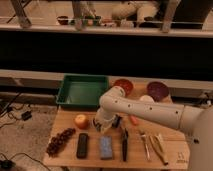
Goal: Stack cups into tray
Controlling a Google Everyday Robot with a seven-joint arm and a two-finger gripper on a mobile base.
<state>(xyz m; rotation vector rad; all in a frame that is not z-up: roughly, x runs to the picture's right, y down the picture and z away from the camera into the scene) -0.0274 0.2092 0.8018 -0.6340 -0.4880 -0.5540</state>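
Observation:
The green rectangular tray (82, 91) stands at the back left of the wooden table (67, 117) and looks empty. My white arm reaches in from the right. My gripper (106, 124) points down over the table's middle, just in front of the tray's near right corner and right of an apple (81, 121). A white rounded object (146, 99), possibly a cup, shows behind my arm between two bowls. My arm partly hides it.
A reddish bowl (123, 85) and a purple bowl (158, 90) sit at the back right. Along the front lie dark grapes (60, 141), a black block (82, 145), a blue sponge (106, 147), a black knife (124, 145) and utensils (152, 146). An orange item (134, 120) lies beside the gripper.

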